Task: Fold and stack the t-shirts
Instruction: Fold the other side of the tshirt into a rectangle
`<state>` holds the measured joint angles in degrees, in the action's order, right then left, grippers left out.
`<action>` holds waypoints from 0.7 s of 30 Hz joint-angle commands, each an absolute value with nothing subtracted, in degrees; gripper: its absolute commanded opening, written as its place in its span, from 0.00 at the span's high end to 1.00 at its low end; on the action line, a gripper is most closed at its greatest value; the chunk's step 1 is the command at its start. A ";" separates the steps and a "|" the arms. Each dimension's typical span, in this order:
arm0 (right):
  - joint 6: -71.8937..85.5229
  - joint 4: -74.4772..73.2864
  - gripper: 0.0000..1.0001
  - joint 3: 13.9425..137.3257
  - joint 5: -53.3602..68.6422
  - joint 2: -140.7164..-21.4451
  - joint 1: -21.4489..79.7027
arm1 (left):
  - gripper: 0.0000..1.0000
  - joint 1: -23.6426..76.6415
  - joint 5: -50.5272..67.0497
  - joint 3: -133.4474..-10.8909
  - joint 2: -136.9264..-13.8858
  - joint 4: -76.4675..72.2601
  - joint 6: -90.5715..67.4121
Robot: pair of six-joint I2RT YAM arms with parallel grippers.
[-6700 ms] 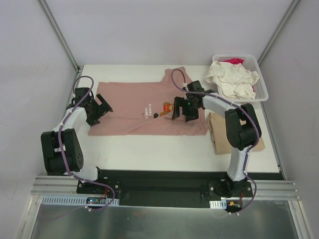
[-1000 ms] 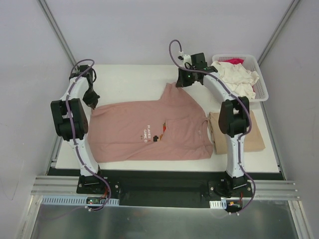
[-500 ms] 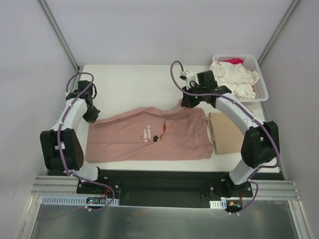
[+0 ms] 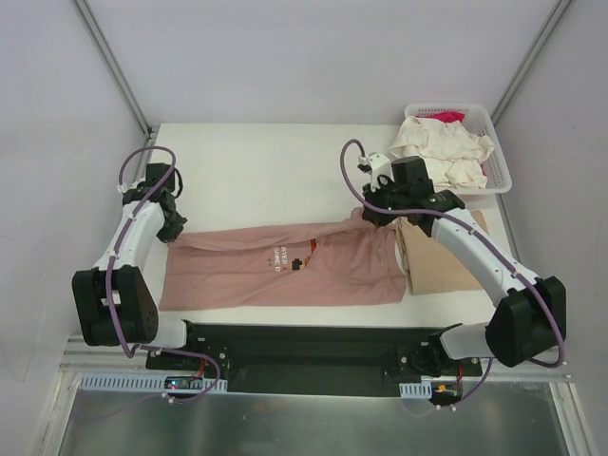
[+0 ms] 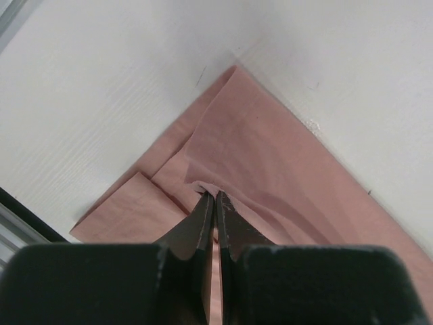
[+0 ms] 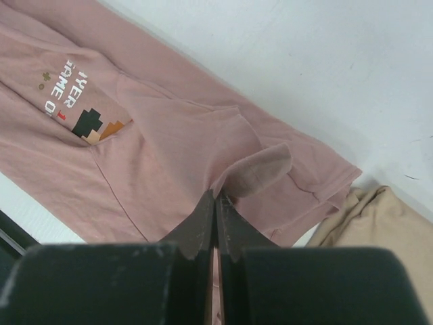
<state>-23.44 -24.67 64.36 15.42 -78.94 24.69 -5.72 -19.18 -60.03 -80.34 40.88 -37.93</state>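
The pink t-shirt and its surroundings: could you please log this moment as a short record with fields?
pink t-shirt: lies on the table, far edge pinched at both ends and partly doubled over
left gripper: shut on the shirt's far left edge
right gripper: shut on the shirt's far right edge
tan t-shirt: folded, just right of the pink one
basket: far right corner, holds crumpled cream cloth and magenta cloth
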 commanded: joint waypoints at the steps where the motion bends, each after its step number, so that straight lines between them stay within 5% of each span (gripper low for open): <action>1: -24.00 -25.84 0.99 64.34 13.27 -74.97 24.96 | 1.00 -6.94 -21.71 -61.78 -76.12 40.87 -38.85; 17: -10.34 -27.50 0.90 53.01 10.12 -70.75 27.68 | 1.00 -7.74 -19.51 -48.53 -71.81 40.69 -44.12; 20: -4.41 -29.97 0.79 48.00 11.59 -70.67 28.65 | 0.75 -7.65 -20.82 -45.09 -70.23 40.87 -45.88; 21: -1.70 -30.49 0.72 45.03 10.91 -70.23 29.78 | 0.41 -7.73 -20.83 -44.65 -69.70 40.78 -45.88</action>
